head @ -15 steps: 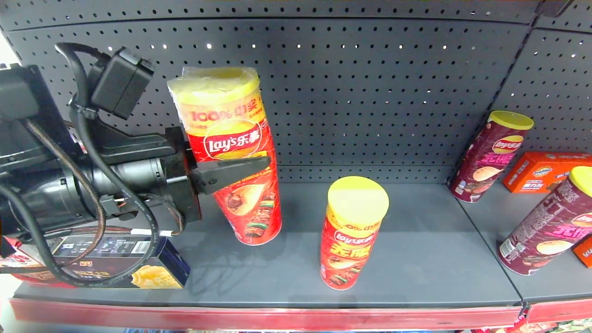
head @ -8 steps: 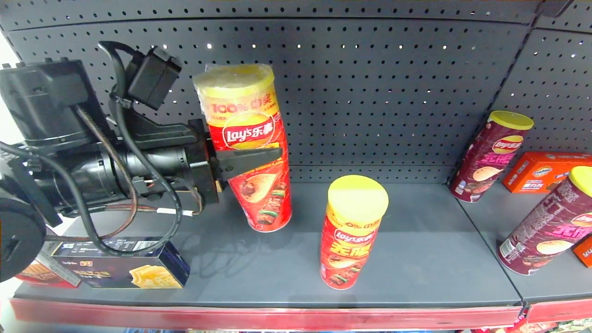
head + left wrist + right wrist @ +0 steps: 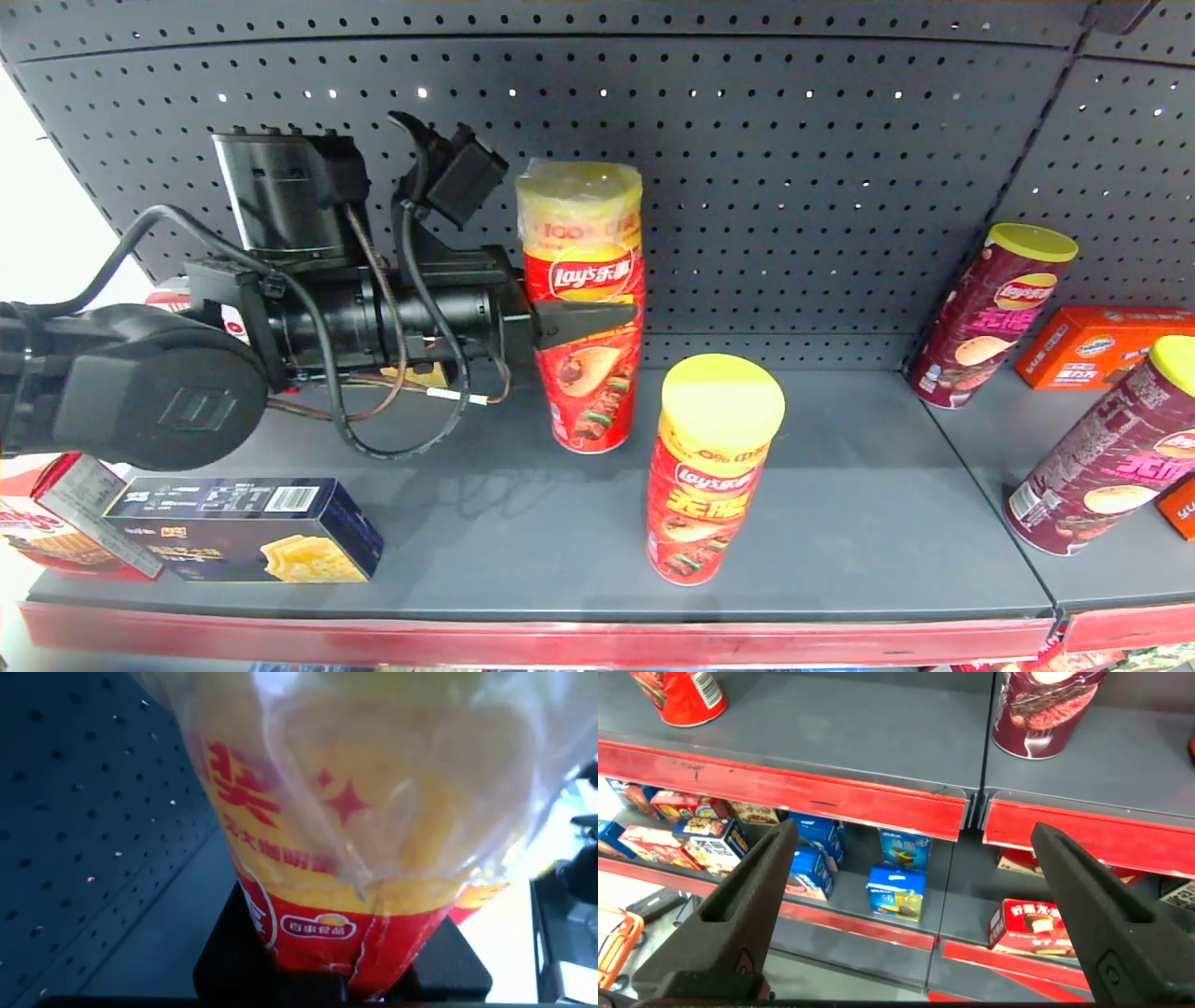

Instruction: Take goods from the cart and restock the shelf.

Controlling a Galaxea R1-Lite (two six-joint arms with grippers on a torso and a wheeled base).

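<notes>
A red chip can [image 3: 583, 308] with a yellow lid and clear plastic wrap stands upright near the back panel of the grey shelf [image 3: 523, 541]. My left gripper [image 3: 597, 317] is shut on its middle, reaching in from the left. Its base is at shelf level; whether it touches I cannot tell. In the left wrist view the can [image 3: 374, 859] sits close up between the dark fingers [image 3: 234, 952]. A second red can [image 3: 711, 467] stands just in front and to the right. My right gripper [image 3: 924, 924] hangs open below the red shelf lip [image 3: 803, 784], holding nothing.
Two purple cans [image 3: 990, 313] [image 3: 1102, 457] lean on the neighbouring shelf section beside an orange box [image 3: 1092, 345]. A dark blue box [image 3: 243, 527] lies at the front left. Lower shelves hold blue boxes [image 3: 896, 882]. Open room lies between the blue box and the red cans.
My left arm has carried the red can to the right and deeper toward the back panel. The can now stands straighter and sits behind the second red can.
</notes>
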